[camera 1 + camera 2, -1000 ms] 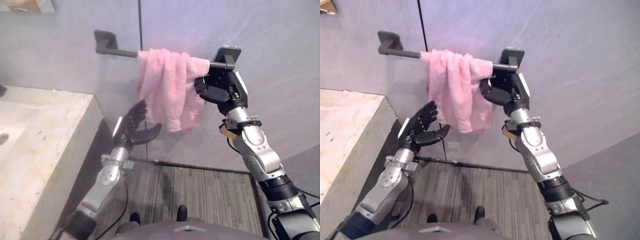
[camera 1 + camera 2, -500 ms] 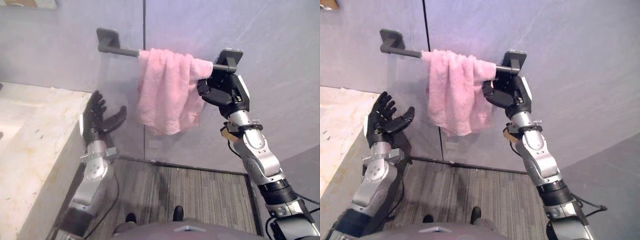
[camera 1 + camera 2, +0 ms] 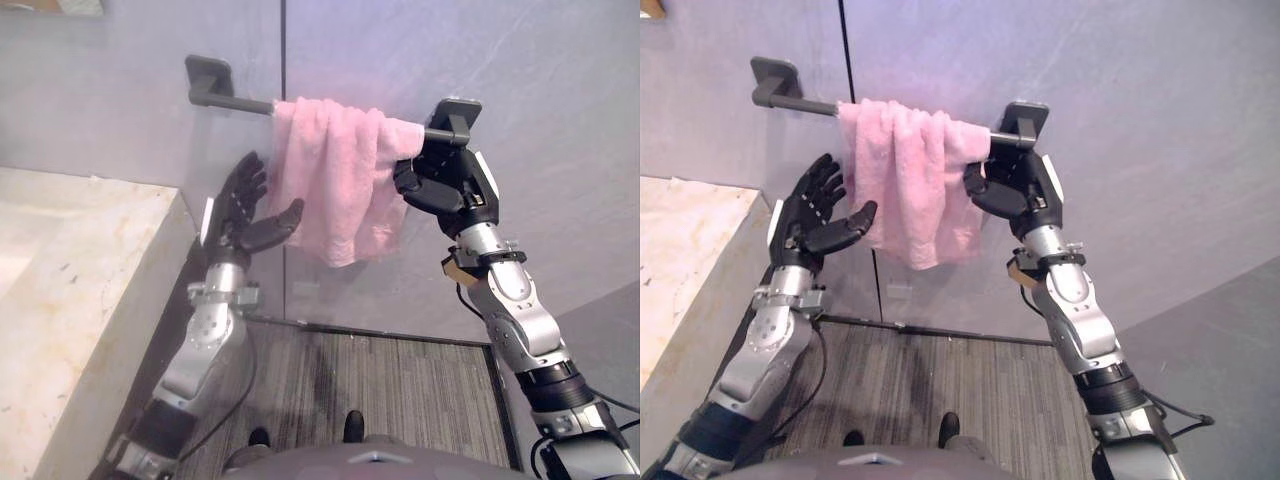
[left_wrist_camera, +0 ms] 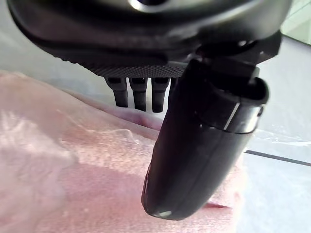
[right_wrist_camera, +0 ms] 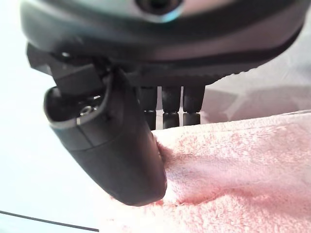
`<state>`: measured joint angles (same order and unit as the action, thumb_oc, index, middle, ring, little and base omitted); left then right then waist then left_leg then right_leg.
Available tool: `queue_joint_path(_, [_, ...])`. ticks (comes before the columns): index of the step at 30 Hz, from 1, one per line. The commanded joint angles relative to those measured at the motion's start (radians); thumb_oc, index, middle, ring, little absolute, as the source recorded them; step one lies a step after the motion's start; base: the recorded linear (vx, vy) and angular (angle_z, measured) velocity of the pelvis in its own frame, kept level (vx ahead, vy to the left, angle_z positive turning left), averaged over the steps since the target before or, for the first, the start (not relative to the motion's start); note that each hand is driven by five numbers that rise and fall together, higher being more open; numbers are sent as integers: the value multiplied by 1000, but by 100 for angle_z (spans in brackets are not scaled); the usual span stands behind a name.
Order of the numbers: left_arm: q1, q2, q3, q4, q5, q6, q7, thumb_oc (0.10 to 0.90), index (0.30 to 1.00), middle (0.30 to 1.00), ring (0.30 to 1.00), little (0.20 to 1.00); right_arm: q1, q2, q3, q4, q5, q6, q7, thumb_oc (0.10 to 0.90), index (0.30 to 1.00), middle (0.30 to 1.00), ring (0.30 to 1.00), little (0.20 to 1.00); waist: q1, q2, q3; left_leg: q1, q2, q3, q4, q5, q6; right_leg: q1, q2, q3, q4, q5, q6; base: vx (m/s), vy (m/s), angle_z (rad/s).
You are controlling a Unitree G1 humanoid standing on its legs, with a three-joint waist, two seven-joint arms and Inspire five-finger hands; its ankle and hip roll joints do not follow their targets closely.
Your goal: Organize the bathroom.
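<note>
1. The counter point(image 3: 70, 300) sits on the left; it plays no part in the risk and the left arm rises just beside its right edge.
2. The left hand point(image 3: 240, 212) is raised with fingers straight and spread and the thumb held out, palm turned toward the pink towel point(image 3: 335, 175). It holds nothing. It stands just beside the towel's left edge, and the left wrist view puts the cloth close past the fingers, though it is hard to tell whether they touch it.
3. The towel hangs bunched over the right half of the dark towel bar point(image 3: 240, 102), which is fixed to the grey wall point(image 3: 560, 120). Its folds are uneven and the lower hem hangs lopsided.
4. Risk: if the open left hand pushes or drags the cloth sideways without a firm hold, the towel could bunch further or slide along the bar instead of spreading flat.
5. The right hand point(image 3: 445, 185) is up under the bar's right bracket point(image 3: 452, 115), forearm steeply raised, thumb and fingers closed onto the towel's right edge; the right wrist view shows the thumb pressed into the cloth.
6. Risk: a downward or outward pull from this pinch could draw the towel's weight to one side, so it slips off the bar to the floor point(image 3: 400, 390).
</note>
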<state>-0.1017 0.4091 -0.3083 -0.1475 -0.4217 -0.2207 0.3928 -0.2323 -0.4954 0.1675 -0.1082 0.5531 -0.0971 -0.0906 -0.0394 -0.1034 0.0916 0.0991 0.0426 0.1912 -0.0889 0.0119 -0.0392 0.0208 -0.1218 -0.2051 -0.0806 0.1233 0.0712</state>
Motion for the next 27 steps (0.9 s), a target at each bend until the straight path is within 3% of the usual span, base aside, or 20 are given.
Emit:
queue_joint_path(1, [-154,11,38,-62,93,-141,26,800,900,900,900,900,-1,-20,-19,4,-46,-99,46,400,300,300,300,300,-18,62,-55,29,-21,72,2,-56,44,45,-23,-20,39,-53,108,45,35,-9])
queue_joint_path(6, [-167,23,88,-70,150,-128,78,800,900,900,900,900,29,-18,-29,3,-62,-84,66,400,300,300,300,300,-25,66,-61,32,-24,74,2,-58,45,45,-23,-17,36,-57,107,32,32,-7])
queue_joint_path(14, [-139,25,129,-81,102,-103,14,800,900,900,900,900,75,-11,-40,11,-69,-83,85,400,300,300,300,300,-31,70,-61,36,-26,82,2,-58,43,46,-26,-18,38,-60,107,0,0,0])
queue_joint_path(27, [-91,12,194,-131,45,-153,-12,800,900,900,900,900,118,21,-56,11,-108,-62,90,400,300,300,300,300,-27,71,-60,36,-29,79,2,-58,44,45,-30,-25,44,-60,107,0,0,0])
